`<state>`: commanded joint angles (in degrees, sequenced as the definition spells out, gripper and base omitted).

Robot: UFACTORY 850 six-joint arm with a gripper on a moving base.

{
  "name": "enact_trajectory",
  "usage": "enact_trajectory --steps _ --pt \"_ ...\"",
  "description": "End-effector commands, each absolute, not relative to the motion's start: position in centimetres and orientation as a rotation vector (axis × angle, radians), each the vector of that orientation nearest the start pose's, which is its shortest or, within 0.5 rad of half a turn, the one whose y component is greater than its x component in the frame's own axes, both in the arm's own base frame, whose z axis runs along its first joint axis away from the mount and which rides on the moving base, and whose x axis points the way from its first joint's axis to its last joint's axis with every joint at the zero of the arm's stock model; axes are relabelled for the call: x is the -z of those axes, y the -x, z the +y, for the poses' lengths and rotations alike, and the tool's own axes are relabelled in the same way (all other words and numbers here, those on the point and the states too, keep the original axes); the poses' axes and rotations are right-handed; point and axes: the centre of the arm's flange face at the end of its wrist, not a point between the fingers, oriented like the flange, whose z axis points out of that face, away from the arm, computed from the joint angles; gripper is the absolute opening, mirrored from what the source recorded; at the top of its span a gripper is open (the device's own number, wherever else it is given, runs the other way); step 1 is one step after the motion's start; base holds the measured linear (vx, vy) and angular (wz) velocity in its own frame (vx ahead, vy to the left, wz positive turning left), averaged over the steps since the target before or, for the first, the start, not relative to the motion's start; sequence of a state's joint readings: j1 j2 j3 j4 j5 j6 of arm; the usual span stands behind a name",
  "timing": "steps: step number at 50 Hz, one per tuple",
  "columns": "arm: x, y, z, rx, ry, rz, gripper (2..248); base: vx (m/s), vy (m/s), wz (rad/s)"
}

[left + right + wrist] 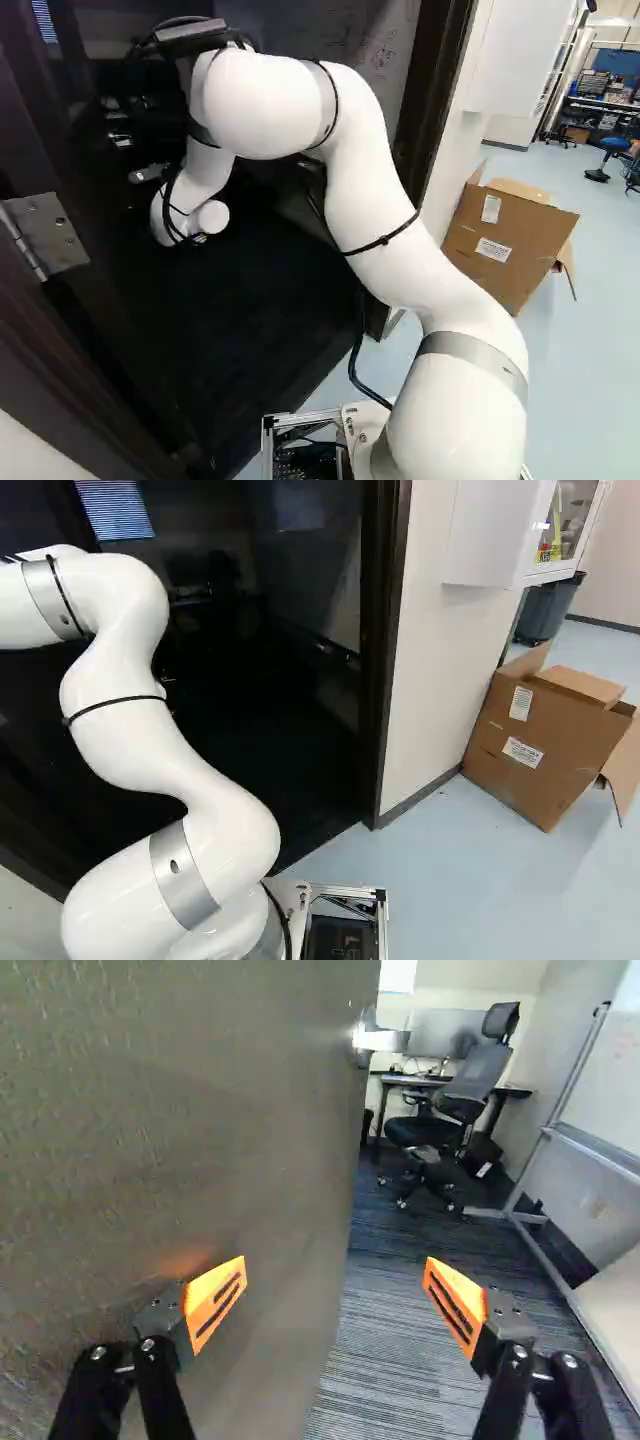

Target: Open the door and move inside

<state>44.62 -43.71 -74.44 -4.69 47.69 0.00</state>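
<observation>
Within a dark doorway [387, 660], a door [190, 1110] stands ajar beside a white robot arm [370, 205] whose end effector [335, 1260] is spread and empty near its face, short of the edge-side handle [386, 1040], the opening step seemingly underway and a wider push needed before entry.

Office with desk [396, 1081], monitor [432, 1032], wheeled chair [478, 1072]

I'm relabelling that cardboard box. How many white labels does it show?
2: an upper label and a lower label, both on the cardboard box. Its hidden sides may carry more.
</observation>
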Motion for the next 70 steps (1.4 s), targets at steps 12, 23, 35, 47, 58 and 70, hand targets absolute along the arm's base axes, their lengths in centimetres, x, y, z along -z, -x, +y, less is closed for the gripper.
enact_trajectory --steps 12,23,35,47,58,70 --pt "-33.5 -49.7 52.0 1.587 1.866 -0.947 247 0.000 0.000 0.000" --pt "-33.2 -49.8 53.5 1.590 1.843 -0.956 247 0.000 0.000 0.000" --pt "-33.1 -49.9 53.9 1.591 1.836 -0.958 247 0.000 0.000 0.000" --pt "-33.1 -49.9 54.0 1.591 1.836 -0.958 247 0.000 0.000 0.000" --pt "-33.1 -49.9 53.9 1.591 1.837 -0.958 247 0.000 0.000 0.000" --pt "-33.2 -49.8 53.6 1.590 1.842 -0.957 247 0.000 0.000 0.000"
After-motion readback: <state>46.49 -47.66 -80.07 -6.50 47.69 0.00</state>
